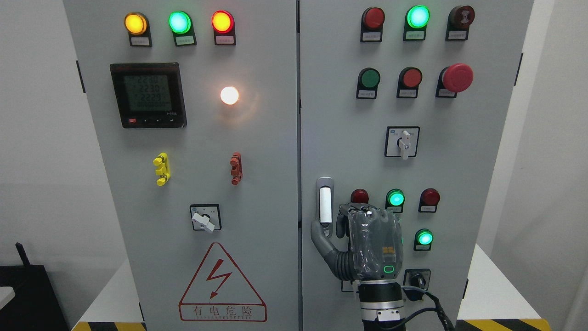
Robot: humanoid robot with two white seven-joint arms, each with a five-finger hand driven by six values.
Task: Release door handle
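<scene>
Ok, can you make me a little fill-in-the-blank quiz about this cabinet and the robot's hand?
The robot's right hand is next to the door handle on the ___ door of the cabinet.
The lightning warning triangle is on the ___ door.
The large mushroom button is ___ in colour.
Missing words: right; left; red.

Two doors (183, 184), three rotary switches (402, 142)
</scene>
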